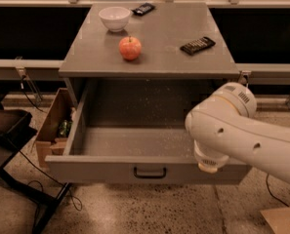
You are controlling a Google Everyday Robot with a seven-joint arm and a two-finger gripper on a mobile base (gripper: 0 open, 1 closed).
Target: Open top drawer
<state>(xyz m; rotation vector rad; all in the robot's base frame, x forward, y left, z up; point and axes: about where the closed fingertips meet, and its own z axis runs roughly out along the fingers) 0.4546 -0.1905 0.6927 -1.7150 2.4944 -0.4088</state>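
Observation:
The top drawer is a wide grey drawer pulled far out of the grey cabinet. Its small black bar handle sits at the centre of the front. Its deep speckled grey inside shows nothing in it. My white arm reaches in from the right and covers the drawer's front right corner. My gripper points down near that corner; its closed fingertips show.
On the cabinet top are a red apple, a white bowl, a black snack bar and another dark object. A cardboard box stands left of the drawer, and a black stand is further left.

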